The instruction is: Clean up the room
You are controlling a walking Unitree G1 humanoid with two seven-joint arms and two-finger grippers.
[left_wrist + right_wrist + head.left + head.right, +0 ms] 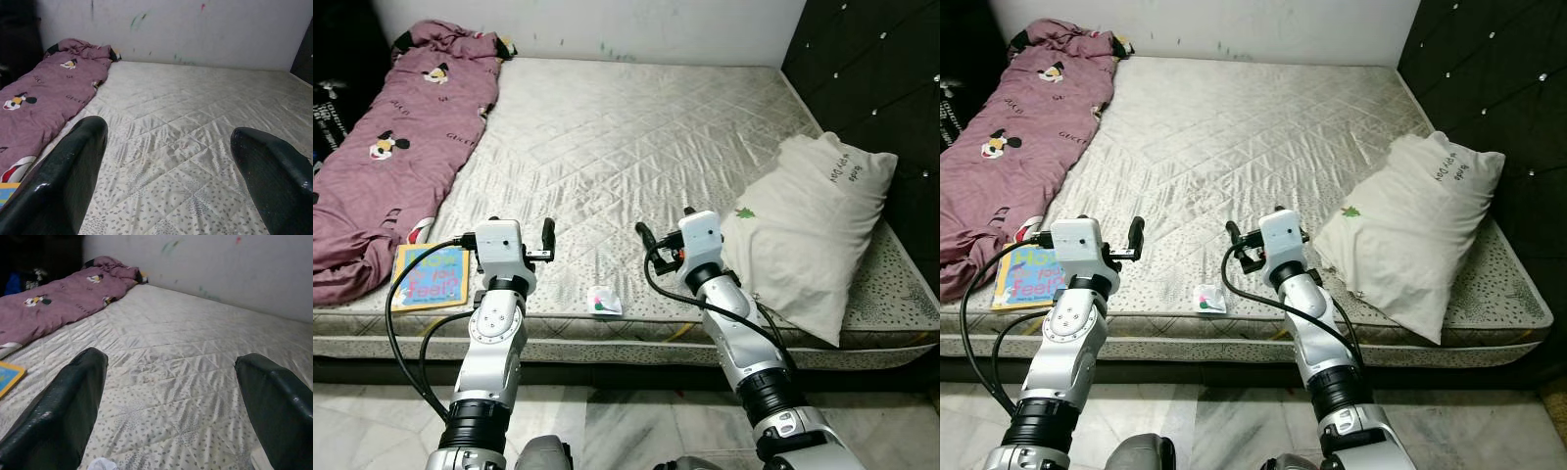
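your left gripper (548, 241) and right gripper (644, 240) hover spread wide, empty, above the mattress (636, 137) front edge; lower squarely onto the crumpled wrapper (603, 301) between them.

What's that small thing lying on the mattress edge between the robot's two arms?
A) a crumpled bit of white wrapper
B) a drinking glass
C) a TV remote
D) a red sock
A: a small crumpled white wrapper with pink and green marks lies near the mattress edge, between the left gripper and right gripper.
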